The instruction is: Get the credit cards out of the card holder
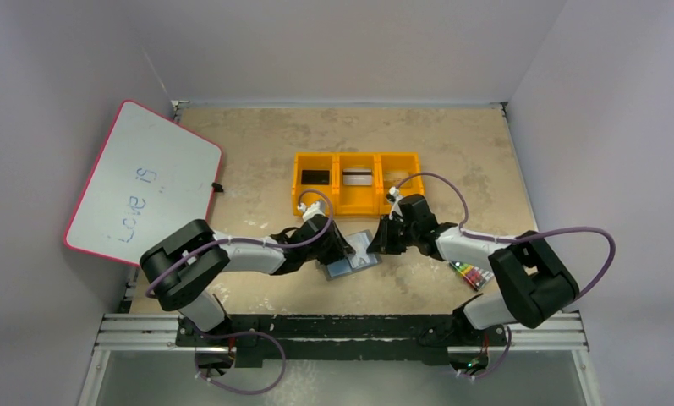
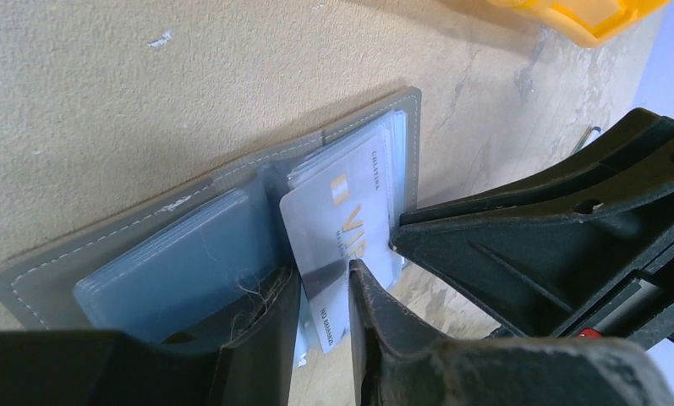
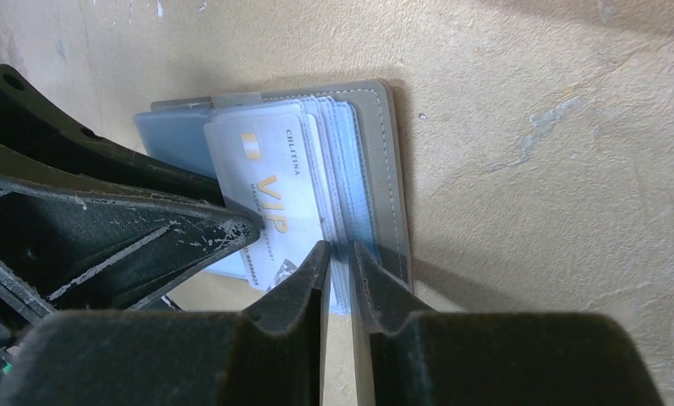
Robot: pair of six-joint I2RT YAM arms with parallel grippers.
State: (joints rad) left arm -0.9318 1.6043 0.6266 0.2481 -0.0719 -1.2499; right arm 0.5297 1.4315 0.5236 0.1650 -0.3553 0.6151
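Left hand [image 2: 320, 283] closes on the "VIP" card [image 2: 342, 211]; right hand [image 3: 337, 254] nips card holder [image 3: 384, 152] sleeves.

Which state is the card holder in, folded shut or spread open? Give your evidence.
Spread open: the card holder lies flat, both inner pocket panels facing up, VIP card partly out.

Left arm [image 1: 249, 254] and right arm [image 1: 464, 245] wearing white shells between black joints, purple cables [image 1: 570, 231] looping off both, black moulded fingers [image 3: 147, 233] showing white scuffs at nine o'clock.
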